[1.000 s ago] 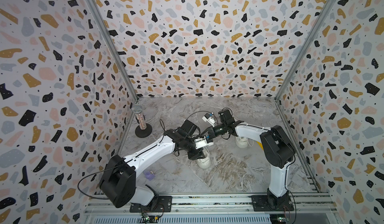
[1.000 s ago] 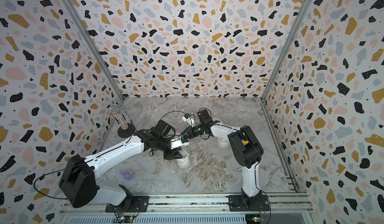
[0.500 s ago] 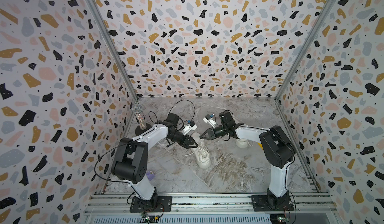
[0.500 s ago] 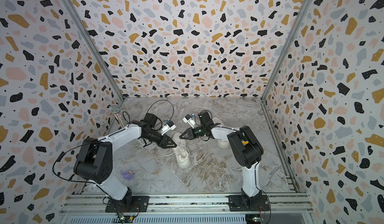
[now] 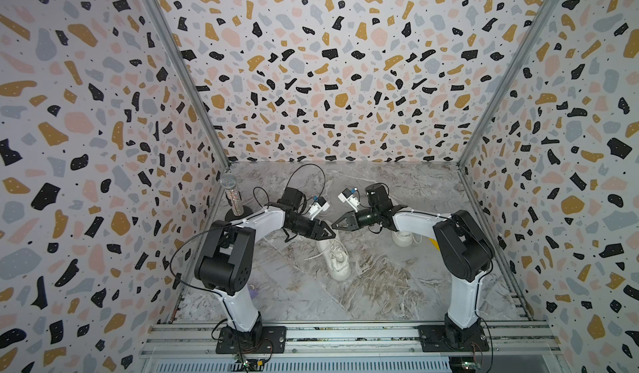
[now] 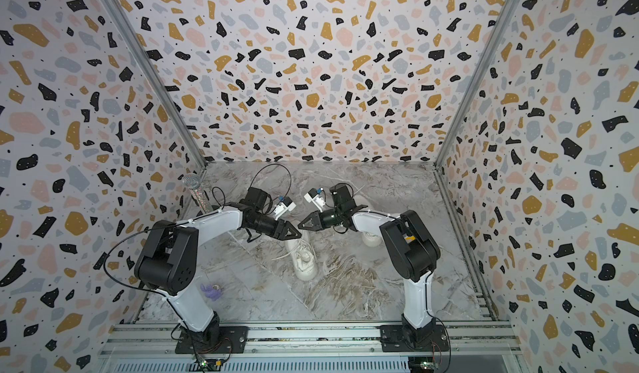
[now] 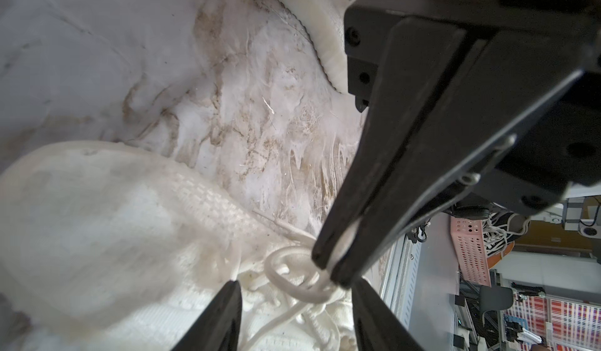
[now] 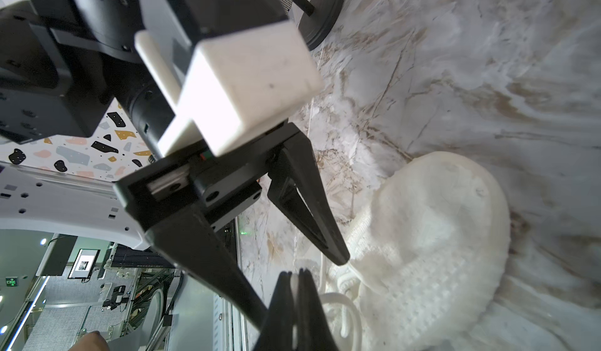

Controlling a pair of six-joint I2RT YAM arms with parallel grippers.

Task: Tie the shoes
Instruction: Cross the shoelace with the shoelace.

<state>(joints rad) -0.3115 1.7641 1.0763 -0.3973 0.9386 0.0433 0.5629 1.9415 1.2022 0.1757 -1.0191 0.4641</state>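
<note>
One cream shoe (image 5: pixel 338 264) lies mid-floor, toe toward the back, with its white laces loose. The second shoe (image 5: pixel 401 239) sits behind my right arm. My right gripper (image 8: pixel 294 287) hangs over the first shoe's throat, shut on a white lace loop (image 7: pixel 292 281) that rises from the tangle. My left gripper (image 7: pixel 296 300) faces it tip to tip, open, its fingers (image 7: pixel 221 320) standing either side of the loop and of the right gripper's tip without touching them. In both top views the two grippers (image 5: pixel 330 233) (image 6: pixel 298 227) meet just above the shoe's toe end.
A glittery microphone on a black stand (image 5: pixel 231 195) stands at the left wall. A small purple object (image 6: pixel 211 291) lies near the left arm's base. Terrazzo walls close in three sides, and a metal rail (image 5: pixel 345 333) runs along the front.
My left arm has folded back from its stretched pose over the shoe, and its gripper now points at the right gripper's tip. The right gripper has hardly moved.
</note>
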